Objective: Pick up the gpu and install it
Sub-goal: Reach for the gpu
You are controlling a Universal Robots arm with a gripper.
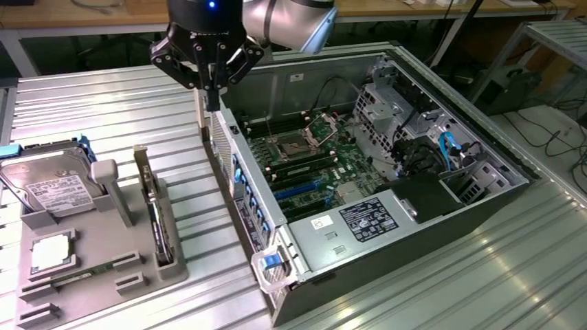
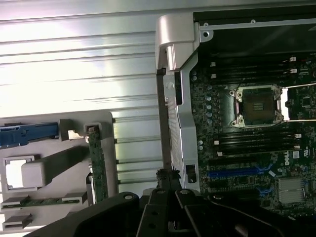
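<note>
Black robot gripper (image 1: pixel 213 104) (image 2: pixel 168 177): fingers (image 1: pixel 213 93) pressed together, gripping nothing, poised above rear wall of open black-and-silver computer tower case (image 1: pixel 385 282).
Thin green circuit-board gpu (image 1: pixel 158 220) (image 2: pixel 98 168) with silver bracket: standing edge-on in slot of grey plastic holder (image 1: pixel 92 251), beside case on ribbed metal desk (image 1: pixel 110 110).
Boxy silver hard drive (image 1: pixel 51 185): same holder.

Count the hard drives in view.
1. The hard drive sits in the grey tray on the exterior view's left, with its white label showing. More could be hidden inside the drive cages of the computer case.
</note>
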